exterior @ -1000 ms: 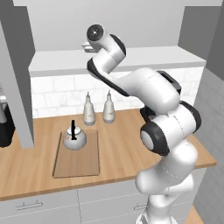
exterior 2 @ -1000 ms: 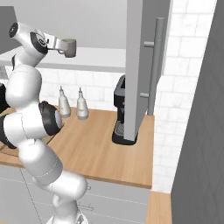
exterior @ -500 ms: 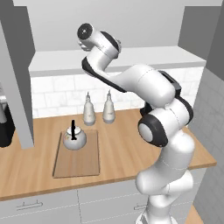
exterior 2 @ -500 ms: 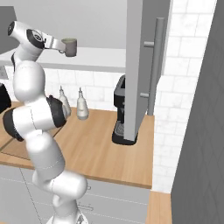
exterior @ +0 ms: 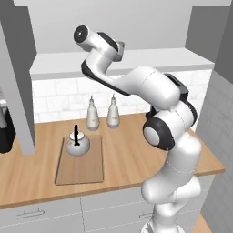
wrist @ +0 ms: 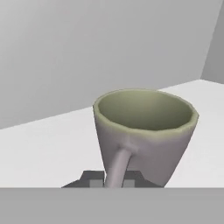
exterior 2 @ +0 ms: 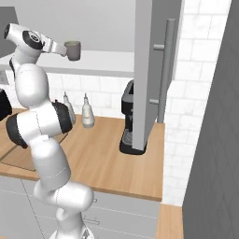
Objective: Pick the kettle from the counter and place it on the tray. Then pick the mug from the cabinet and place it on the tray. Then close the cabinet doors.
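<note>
Hand view: claw (wrist: 113,183) closed narrow on mug (wrist: 144,133) handle, mug upright on cabinet shelf (wrist: 39,140), so it lifts w/o tipping. Kettle (exterior: 77,144) sits on tray (exterior: 81,167) at desk front-left; mug slot beside it free.

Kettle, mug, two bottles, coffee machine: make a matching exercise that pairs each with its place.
Things:
1. kettle
2. mug
3. two white bottles
4. black coffee machine

Places:
A. on the white cabinet shelf, at the tool
B. on the counter against the tiled wall, behind the tray
C. on the wooden tray
D. on the counter behind the open cabinet door

Pairs: 1-C, 2-A, 3-B, 4-D
</note>
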